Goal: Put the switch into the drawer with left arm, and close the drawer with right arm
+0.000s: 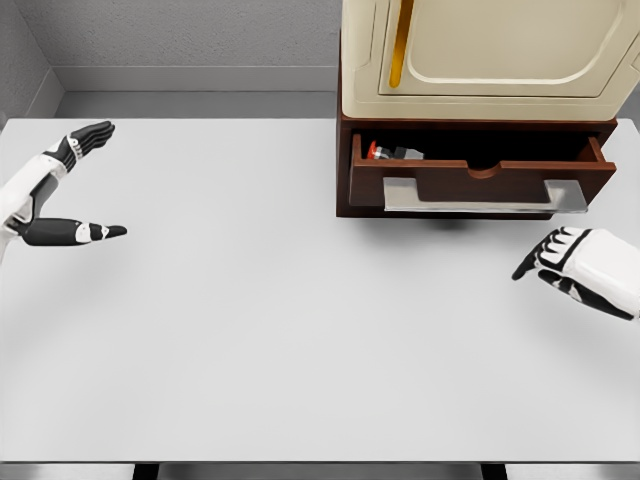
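Observation:
The switch [392,152], a small red, grey and black part, lies inside the open brown drawer [480,178] near its left end. A pale metal handle [485,195] runs across the drawer's front. My left hand [85,185] hovers over the table's far left with fingers spread and nothing held. My right hand [560,255] floats low at the right, just below and right of the drawer handle, fingers relaxed and empty.
The drawer belongs to a dark wooden cabinet [345,150] at the back right, topped by a cream appliance [490,50] with a yellow strip. A white table [280,320] spreads below, with grey walls behind.

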Robot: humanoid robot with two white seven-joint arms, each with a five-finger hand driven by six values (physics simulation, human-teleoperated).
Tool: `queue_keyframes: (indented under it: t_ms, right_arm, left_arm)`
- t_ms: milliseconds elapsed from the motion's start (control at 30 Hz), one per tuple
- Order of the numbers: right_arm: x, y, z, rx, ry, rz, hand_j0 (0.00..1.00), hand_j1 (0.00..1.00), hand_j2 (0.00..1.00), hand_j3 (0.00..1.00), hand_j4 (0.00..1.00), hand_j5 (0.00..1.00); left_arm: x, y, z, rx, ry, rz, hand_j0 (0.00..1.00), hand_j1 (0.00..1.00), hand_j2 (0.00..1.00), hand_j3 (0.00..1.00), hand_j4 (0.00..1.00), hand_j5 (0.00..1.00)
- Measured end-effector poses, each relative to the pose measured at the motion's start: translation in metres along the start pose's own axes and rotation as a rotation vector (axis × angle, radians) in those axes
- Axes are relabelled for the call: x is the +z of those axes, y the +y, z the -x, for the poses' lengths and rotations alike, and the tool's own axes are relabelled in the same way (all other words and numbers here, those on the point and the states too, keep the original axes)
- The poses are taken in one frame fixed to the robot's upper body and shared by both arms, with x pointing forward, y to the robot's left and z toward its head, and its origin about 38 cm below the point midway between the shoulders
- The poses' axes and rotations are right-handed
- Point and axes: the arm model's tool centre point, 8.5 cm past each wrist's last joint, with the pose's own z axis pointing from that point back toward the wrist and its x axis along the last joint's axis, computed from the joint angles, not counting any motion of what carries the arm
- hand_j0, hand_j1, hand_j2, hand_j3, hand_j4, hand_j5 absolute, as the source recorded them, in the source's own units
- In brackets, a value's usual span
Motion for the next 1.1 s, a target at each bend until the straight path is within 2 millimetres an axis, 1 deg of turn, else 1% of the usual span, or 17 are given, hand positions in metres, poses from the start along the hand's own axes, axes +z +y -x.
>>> queue_keyframes:
  t_ms: [167, 233, 300, 400, 567, 633, 733, 767, 833, 933, 1033, 1100]
  right_arm:
    - [-0.010, -0.006, -0.001, 0.005, -0.011, 0.042, 0.51, 0.51, 0.51, 0.51, 0.51, 0.51]
    - [-0.015, -0.013, -0.001, 0.019, -0.020, 0.063, 0.51, 0.51, 0.51, 0.51, 0.51, 0.51]
    - [-0.023, -0.020, -0.001, 0.032, -0.034, 0.085, 0.52, 0.52, 0.52, 0.52, 0.52, 0.52]
    - [-0.035, -0.025, -0.003, 0.042, -0.060, 0.105, 0.52, 0.52, 0.52, 0.52, 0.52, 0.52]
    - [-0.047, -0.012, -0.010, 0.029, -0.088, 0.103, 0.52, 0.52, 0.52, 0.52, 0.52, 0.52]
    - [-0.051, -0.010, -0.012, 0.030, -0.096, 0.105, 0.52, 0.52, 0.52, 0.52, 0.52, 0.52]
    - [-0.063, -0.018, -0.009, 0.053, -0.109, 0.125, 0.52, 0.52, 0.52, 0.52, 0.52, 0.52]
    - [-0.067, -0.016, -0.008, 0.053, -0.110, 0.123, 0.52, 0.52, 0.52, 0.52, 0.52, 0.52]
    - [-0.073, -0.006, -0.004, 0.026, -0.103, 0.100, 0.53, 0.53, 0.53, 0.53, 0.53, 0.53]
    - [-0.078, 0.010, -0.001, 0.002, -0.089, 0.064, 0.53, 0.53, 0.53, 0.53, 0.53, 0.53]
    - [-0.083, 0.009, 0.004, 0.005, -0.082, 0.063, 0.54, 0.54, 0.54, 0.54, 0.54, 0.54]
    - [-0.091, 0.002, 0.009, 0.019, -0.081, 0.075, 0.55, 0.55, 0.55, 0.55, 0.55, 0.55]
  left_arm:
    - [0.000, 0.000, 0.000, 0.001, 0.001, 0.001, 1.00, 1.00, 1.00, 1.00, 1.00, 1.00]
    - [0.000, 0.000, 0.000, 0.001, 0.001, 0.001, 1.00, 1.00, 1.00, 1.00, 1.00, 1.00]
    - [0.000, 0.000, 0.000, 0.001, 0.001, 0.001, 1.00, 1.00, 1.00, 1.00, 1.00, 1.00]
    - [0.000, 0.000, 0.000, 0.001, 0.001, 0.000, 1.00, 1.00, 1.00, 1.00, 1.00, 1.00]
    - [0.000, 0.000, 0.000, -0.001, -0.001, 0.001, 1.00, 1.00, 1.00, 1.00, 1.00, 1.00]
    - [0.000, 0.000, 0.000, -0.002, -0.003, 0.001, 1.00, 1.00, 1.00, 1.00, 1.00, 1.00]
    - [0.000, -0.001, 0.000, -0.003, -0.004, 0.001, 1.00, 1.00, 1.00, 1.00, 1.00, 1.00]
    - [0.000, -0.001, 0.000, -0.003, -0.004, 0.001, 1.00, 1.00, 1.00, 1.00, 1.00, 1.00]
    - [0.000, -0.001, 0.000, -0.003, -0.004, 0.001, 1.00, 1.00, 1.00, 1.00, 1.00, 1.00]
    - [0.000, 0.000, 0.000, -0.003, -0.004, 0.001, 1.00, 1.00, 1.00, 1.00, 1.00, 1.00]
    - [0.000, -0.001, 0.000, -0.003, -0.004, 0.001, 1.00, 1.00, 1.00, 1.00, 1.00, 1.00]
    - [0.000, -0.001, 0.000, -0.003, -0.004, 0.001, 1.00, 1.00, 1.00, 1.00, 1.00, 1.00]
